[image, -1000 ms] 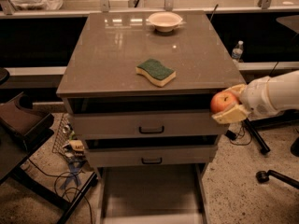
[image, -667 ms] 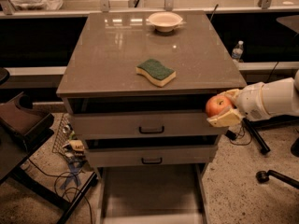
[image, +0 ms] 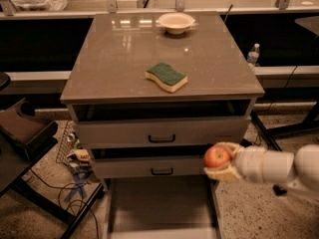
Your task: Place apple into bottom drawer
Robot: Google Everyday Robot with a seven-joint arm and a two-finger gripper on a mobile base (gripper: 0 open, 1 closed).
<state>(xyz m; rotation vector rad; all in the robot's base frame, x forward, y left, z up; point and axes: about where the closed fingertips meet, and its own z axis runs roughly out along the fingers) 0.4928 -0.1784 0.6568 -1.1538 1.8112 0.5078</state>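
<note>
Holding apple [image: 217, 157] firmly in gripper [image: 223, 161], above right rim of bottom drawer [image: 159, 208] | carry inward over drawer floor | lower close before letting go, to limit rolling

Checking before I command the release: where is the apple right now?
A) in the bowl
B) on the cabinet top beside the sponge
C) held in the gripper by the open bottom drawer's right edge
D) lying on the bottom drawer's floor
C: the gripper is closed on the apple, level with the middle drawer front and over the right edge of the open bottom drawer, not on its floor.
</note>
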